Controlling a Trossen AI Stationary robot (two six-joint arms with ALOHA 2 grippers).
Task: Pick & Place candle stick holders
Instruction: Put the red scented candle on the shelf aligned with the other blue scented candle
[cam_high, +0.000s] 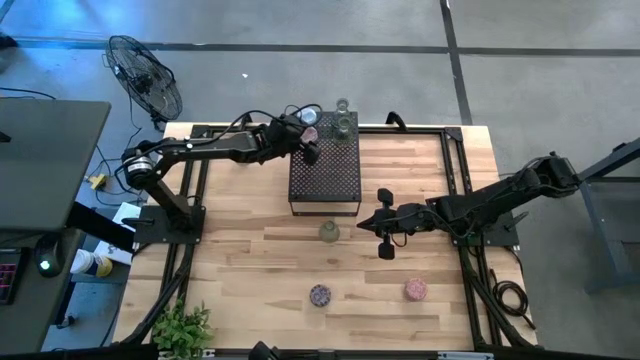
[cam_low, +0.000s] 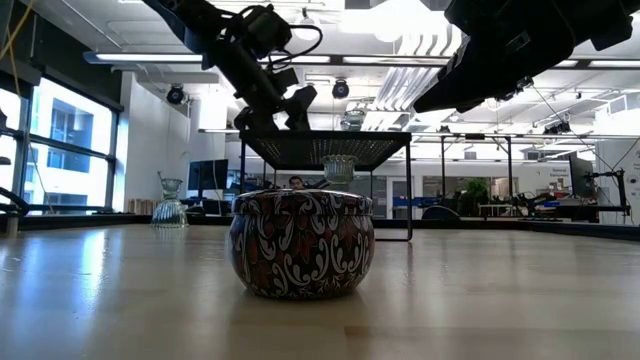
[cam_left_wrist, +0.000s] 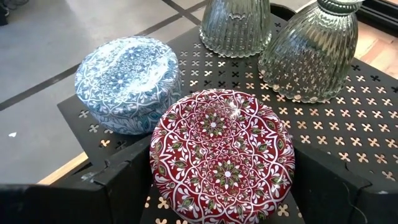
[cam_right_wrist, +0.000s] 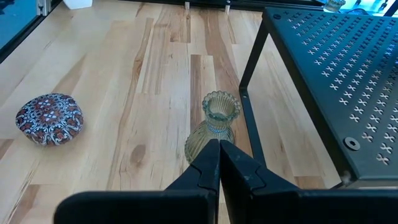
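While the left hand (cam_high: 308, 140) is open at a red patterned holder (cam_left_wrist: 221, 155) on the black stand (cam_high: 325, 185), at 12 o'clock on the bench (cam_high: 250, 270), the right hand (cam_right_wrist: 219, 163) hovers closed behind a ribbed glass holder (cam_right_wrist: 211, 130) at the centre.

Bright, even light falls from long ceiling strip lamps (cam_low: 400, 25), which blow out to white glare in the low view, leaving both arms there as dark silhouettes. The pale wooden table (cam_high: 250, 270) carries only soft, faint shadows. Small highlights glint on the ribbed clear glass holders (cam_left_wrist: 311, 53) and the red patterned round tin (cam_left_wrist: 221, 152).
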